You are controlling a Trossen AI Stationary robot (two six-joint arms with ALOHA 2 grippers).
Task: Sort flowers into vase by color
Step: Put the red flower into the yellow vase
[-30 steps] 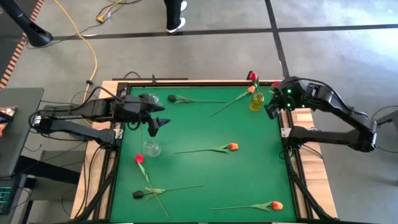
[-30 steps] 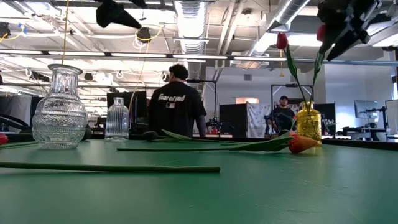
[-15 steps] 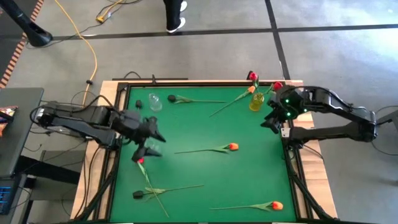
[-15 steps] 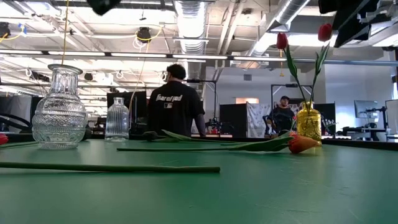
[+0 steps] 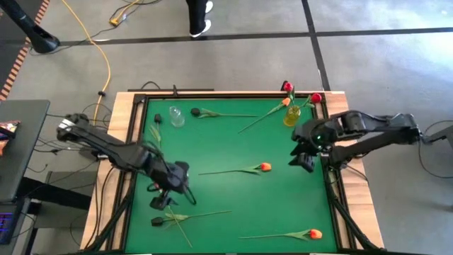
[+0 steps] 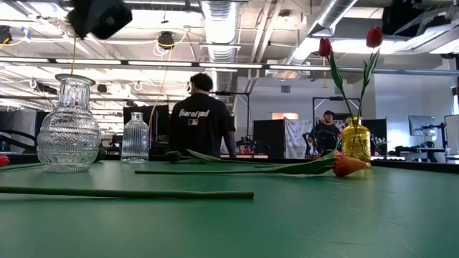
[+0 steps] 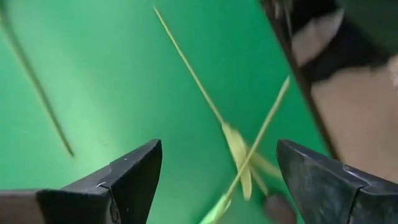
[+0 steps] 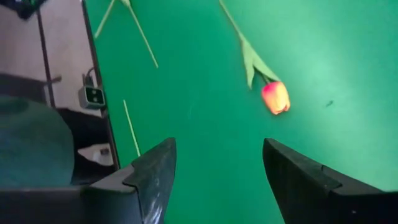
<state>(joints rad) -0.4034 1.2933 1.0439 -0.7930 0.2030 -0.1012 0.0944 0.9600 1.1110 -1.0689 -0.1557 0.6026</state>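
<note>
Your left gripper (image 5: 164,193) hangs spread over two crossed stems (image 7: 245,148); your right gripper (image 5: 303,157), also spread, faces an orange tulip (image 8: 275,98).

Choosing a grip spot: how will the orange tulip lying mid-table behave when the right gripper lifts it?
The orange tulip has a long thin stem, so it will probably droop if held at one end. It looks light. The head seems heaviest; gripping mid-stem with the open right gripper may limit swinging.

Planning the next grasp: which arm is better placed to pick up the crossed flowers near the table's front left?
Left. The left gripper, open, hangs well above the crossed flowers, whose stems fill its wrist view. The right gripper, open and empty, is by the opposite edge, nearer the orange tulip.
</note>
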